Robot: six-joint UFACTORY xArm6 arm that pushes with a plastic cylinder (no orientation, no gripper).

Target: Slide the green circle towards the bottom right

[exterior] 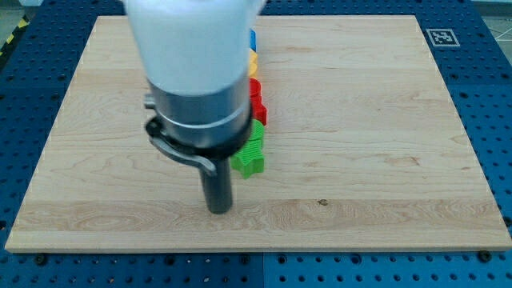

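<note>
My arm's white and grey body fills the view's upper left-centre, and the dark rod hangs from it. My tip [219,210] rests on the wooden board [360,144], below and to the left of the blocks. A column of blocks peeks out at the arm's right edge: a blue block [252,38], a yellow block [254,63], a red block [257,100], a green block [257,131] mostly hidden, and a green star-like block [250,160] lowest. Which green block is the circle I cannot tell. The tip is apart from the lowest green block.
The board lies on a blue perforated table [32,272]. A black-and-white marker tag [441,36] sits at the board's top right corner. The arm hides the board's upper left-centre part.
</note>
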